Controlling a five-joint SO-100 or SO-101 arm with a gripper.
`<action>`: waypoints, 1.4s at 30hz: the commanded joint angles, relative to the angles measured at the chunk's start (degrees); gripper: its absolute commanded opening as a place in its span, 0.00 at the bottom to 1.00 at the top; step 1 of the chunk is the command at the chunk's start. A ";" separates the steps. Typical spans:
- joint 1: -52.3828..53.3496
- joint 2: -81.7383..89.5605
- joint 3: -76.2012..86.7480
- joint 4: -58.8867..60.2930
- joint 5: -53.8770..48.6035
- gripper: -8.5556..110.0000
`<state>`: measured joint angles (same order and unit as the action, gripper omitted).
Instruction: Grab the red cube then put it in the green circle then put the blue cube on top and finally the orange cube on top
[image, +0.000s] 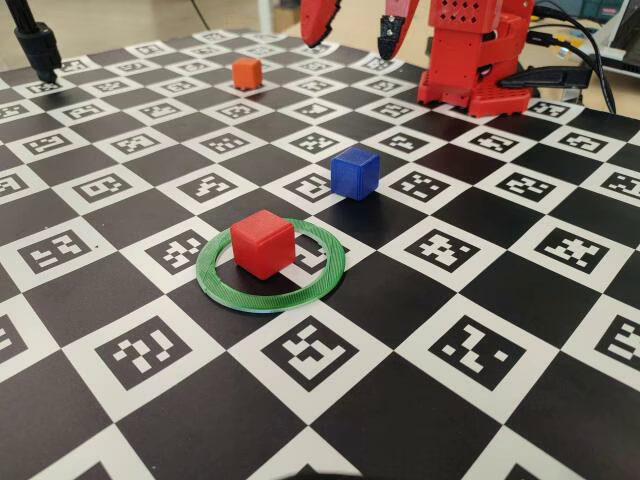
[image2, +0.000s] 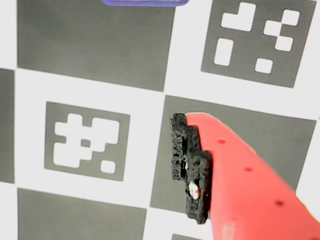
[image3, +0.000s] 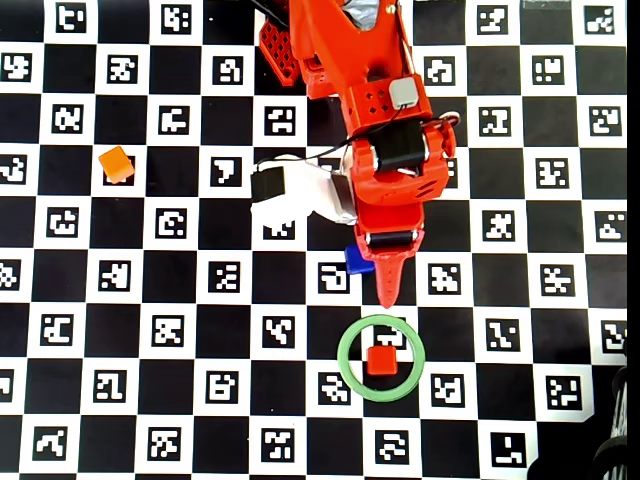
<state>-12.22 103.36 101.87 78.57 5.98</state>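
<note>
The table is covered edge to edge by a checkerboard of black squares and white squares, each white square carrying a small black coded marker; the surface is flat and matte, with soft even lighting.

In the fixed view, the green circle lies flat in the near centre of the board, and the red cube stands inside it, near the ring's centre, resting on the board. In the overhead view the red cube sits near the centre of the green circle.

The blue cube stands alone beyond the ring and slightly to its right in the fixed view, well apart from the red cube. Overhead, the blue cube is partly hidden under my arm; in the wrist view only its edge shows at the top of the frame.

The orange cube stands far back on the left of the fixed view, well apart from the other two.

My gripper hangs above the board at the far centre, its two red fingers spread apart and empty. My red base stands at the far right edge. Beyond the board, cables lie at the far right, and a black stand rises at the far left.
</note>
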 joint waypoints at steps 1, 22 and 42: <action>-0.35 4.48 0.97 -2.64 -1.05 0.49; 1.41 -1.93 16.17 -19.25 -4.31 0.49; 2.29 -9.84 16.00 -24.35 -4.66 0.48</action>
<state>-10.46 92.90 119.97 54.40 1.58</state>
